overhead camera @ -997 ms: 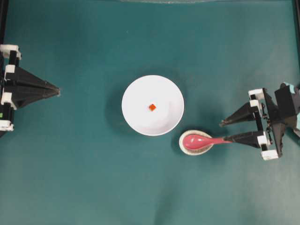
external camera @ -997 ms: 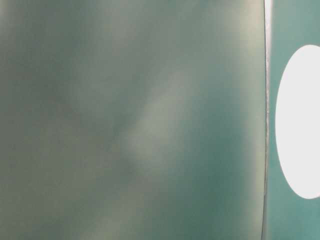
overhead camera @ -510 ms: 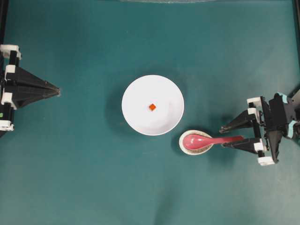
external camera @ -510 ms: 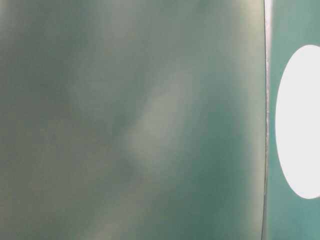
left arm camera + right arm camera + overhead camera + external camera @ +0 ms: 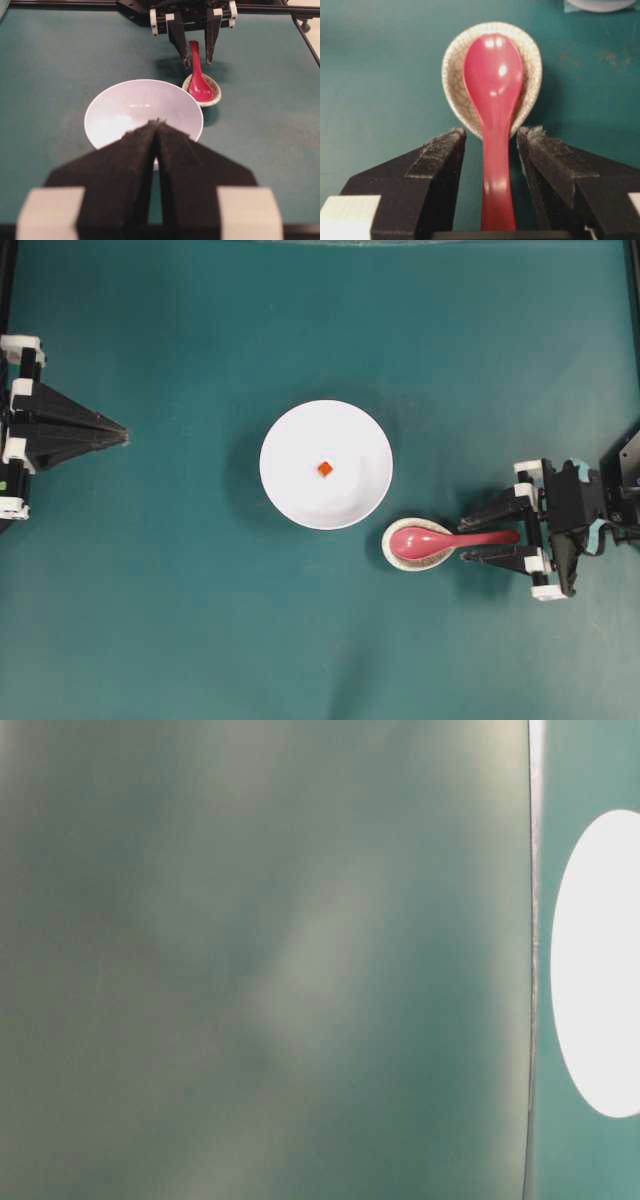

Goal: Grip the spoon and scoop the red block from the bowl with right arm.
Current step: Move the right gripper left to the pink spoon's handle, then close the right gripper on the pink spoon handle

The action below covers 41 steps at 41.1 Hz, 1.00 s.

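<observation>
1. R gripper [image 5: 466,535]: jaws spread wide, one each side of spoon [image 5: 440,539] handle, gaps both sides, not pinching.
2. Spoon scoop sits in speckled spoon rest [image 5: 417,558], just beside white bowl [image 5: 290,490].
3. Red block [image 5: 325,469] mid-bowl.
4. L gripper [image 5: 122,432]: jaws pressed together, well apart from bowl.

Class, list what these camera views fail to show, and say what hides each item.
- Red block: hidden in the left wrist view by the left claw.
- Bowl: cut off by the top edge in the right wrist view.
- Table-level view: blurred; only a white oval shows.
</observation>
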Motion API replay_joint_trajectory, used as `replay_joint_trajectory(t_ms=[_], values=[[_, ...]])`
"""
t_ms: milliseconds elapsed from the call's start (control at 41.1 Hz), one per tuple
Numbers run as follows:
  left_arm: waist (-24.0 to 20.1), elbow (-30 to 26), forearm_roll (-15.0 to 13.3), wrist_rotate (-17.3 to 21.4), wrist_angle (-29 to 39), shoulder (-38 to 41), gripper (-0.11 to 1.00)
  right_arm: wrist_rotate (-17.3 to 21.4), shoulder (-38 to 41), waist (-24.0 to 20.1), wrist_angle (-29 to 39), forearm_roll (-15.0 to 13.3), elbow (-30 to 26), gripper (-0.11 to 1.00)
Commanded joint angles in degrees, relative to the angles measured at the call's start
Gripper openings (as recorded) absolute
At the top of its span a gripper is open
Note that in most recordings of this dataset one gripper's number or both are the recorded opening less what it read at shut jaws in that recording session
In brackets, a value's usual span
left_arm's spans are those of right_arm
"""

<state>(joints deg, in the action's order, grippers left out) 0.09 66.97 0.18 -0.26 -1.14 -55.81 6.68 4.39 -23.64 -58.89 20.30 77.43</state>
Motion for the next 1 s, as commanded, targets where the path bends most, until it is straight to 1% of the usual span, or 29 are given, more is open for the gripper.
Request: replay_joint_trajectory(t_ms=[0,389,972], values=[[0.09,-1.41,0.18,0.0,-0.35,0.18,-0.01,0.09,0.18,-0.35,-0.97,0.18,-0.7,0.52],[0.0,-1.41,0.18,0.0,-0.35,0.18,-0.01,0.0,0.26,-0.35,-1.14,0.18,-0.18,0.52],[0.09,-1.32,0.18,0.0,-0.18,0.7,-0.01,-3.6,0.35,-0.35,-1.14,0.09,0.44,0.52]])
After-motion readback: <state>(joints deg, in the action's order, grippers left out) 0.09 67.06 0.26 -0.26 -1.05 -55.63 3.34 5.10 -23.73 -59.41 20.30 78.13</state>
